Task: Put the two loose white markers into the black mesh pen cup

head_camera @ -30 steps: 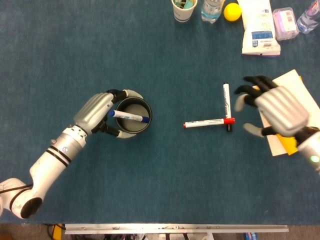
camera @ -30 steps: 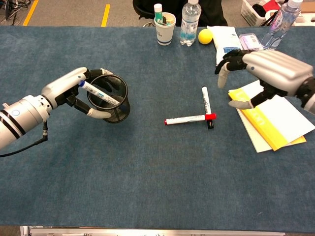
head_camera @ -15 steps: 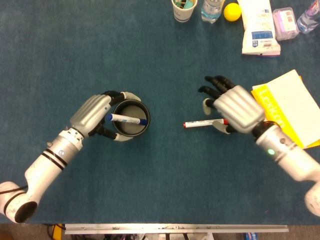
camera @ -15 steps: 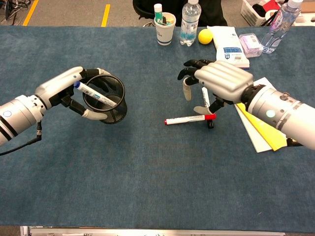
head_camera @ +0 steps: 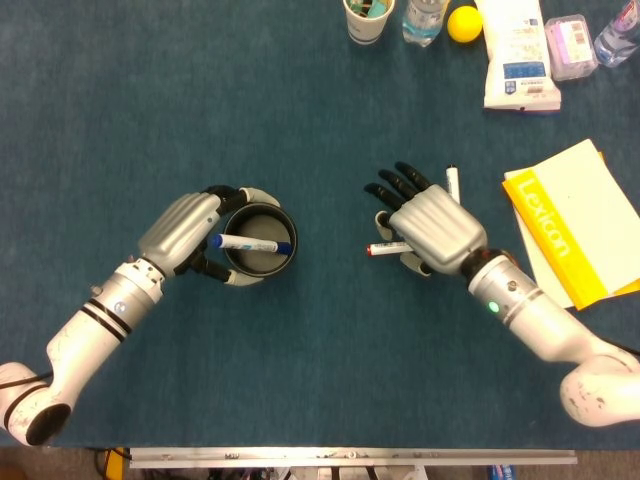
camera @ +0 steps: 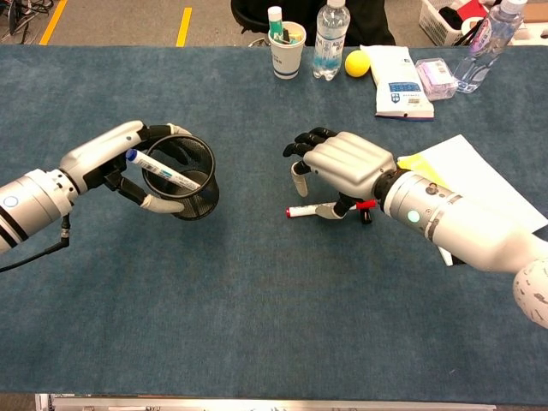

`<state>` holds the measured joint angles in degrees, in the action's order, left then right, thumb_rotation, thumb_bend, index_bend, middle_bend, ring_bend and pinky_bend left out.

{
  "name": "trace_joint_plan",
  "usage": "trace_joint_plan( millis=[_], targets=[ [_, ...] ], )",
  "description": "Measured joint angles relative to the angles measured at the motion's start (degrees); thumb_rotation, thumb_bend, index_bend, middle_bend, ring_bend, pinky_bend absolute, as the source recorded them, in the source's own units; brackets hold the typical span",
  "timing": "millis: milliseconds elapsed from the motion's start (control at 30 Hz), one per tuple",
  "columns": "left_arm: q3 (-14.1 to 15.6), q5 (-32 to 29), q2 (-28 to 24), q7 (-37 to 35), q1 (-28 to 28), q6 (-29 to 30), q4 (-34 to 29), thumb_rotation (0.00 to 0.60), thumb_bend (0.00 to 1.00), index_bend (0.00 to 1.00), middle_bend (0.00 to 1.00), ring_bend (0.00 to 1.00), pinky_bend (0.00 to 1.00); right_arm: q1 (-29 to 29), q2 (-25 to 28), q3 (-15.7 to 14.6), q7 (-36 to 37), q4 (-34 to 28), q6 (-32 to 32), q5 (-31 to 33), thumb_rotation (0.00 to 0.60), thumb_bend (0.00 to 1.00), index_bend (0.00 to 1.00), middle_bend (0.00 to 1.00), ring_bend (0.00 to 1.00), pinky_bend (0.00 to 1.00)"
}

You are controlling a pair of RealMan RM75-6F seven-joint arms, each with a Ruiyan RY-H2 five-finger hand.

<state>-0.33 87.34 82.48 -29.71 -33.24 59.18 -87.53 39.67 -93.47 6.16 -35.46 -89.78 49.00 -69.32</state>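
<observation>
The black mesh pen cup (head_camera: 257, 243) (camera: 186, 178) stands left of centre, and my left hand (head_camera: 186, 231) (camera: 115, 156) grips its left side. A blue-capped white marker (head_camera: 250, 243) (camera: 162, 169) lies slanted across the cup's rim. My right hand (head_camera: 427, 226) (camera: 342, 166) hovers with fingers spread over the two loose markers. The red-capped marker (head_camera: 379, 248) (camera: 303, 211) lies flat, with its left end sticking out beside the thumb. Of the black-capped marker (head_camera: 451, 183) only the far end shows in the head view; its black cap (camera: 366, 217) shows in the chest view.
Along the far edge stand a paper cup of pens (head_camera: 366, 19), a water bottle (head_camera: 424, 20), a yellow ball (head_camera: 463, 22), a white packet (head_camera: 518, 58) and a small plastic box (head_camera: 567, 45). A yellow book on white paper (head_camera: 567, 232) lies at the right.
My right hand has swung left from above the yellow book to over the two markers, covering most of them. The left hand and cup have drifted slightly left.
</observation>
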Motion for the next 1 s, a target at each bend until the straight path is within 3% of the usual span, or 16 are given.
trace_joint_plan(
  millis=[533, 1000],
  targets=[
    [0.54, 1.42, 0.67, -2.14, -0.27, 0.55, 1.96, 0.6, 0.14, 0.27, 0.43, 0.33, 0.23, 4.41, -3.94, -0.71, -7.97, 2.46, -0.48, 10.69, 0.6, 0.26, 0.47, 0.13, 0.0, 0.0],
    [1.21, 2.5, 1.01, -3.32, -0.24, 1.35, 2.82, 0.6, 0.14, 0.26, 0.42, 0.32, 0.23, 6.7, -5.09, -2.07, -9.22, 3.08, 0.57, 13.74, 0.6, 0.29, 0.47, 0.13, 0.0, 0.0]
  ],
)
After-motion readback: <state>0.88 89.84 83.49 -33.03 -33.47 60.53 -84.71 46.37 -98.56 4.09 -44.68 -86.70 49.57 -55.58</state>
